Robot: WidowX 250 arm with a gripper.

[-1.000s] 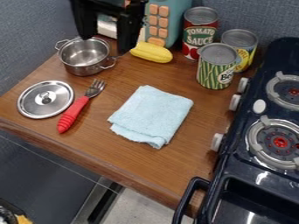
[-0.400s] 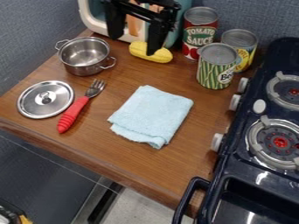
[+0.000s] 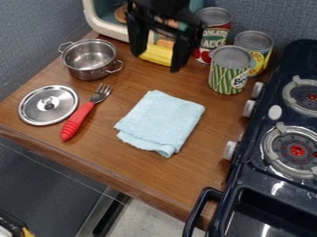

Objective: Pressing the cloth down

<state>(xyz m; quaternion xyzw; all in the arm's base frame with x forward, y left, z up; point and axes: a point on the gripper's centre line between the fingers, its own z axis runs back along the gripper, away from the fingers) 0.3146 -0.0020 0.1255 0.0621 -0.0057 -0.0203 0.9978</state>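
the gripper (image 3: 156, 63) is positioned above the rear part of the counter (image 3: 123, 171), over the yellow toy corn (image 3: 155, 56); its fingers are spread apart, with no part clamped between them. the folded light-blue cloth (image 3: 162, 121) lies flat near the middle of the counter, with a band of wood between it and the front edge. a narrower gap separates its right corner from the knobs of the stove (image 3: 278, 187) along the right edge. left of the cloth, and apart from it, lies the red-handled fork (image 3: 75, 122), just beside the lid (image 3: 37, 109). the pot (image 3: 90, 71) stands near the left edge; three cans (image 3: 226, 76) stand at the rear right corner.
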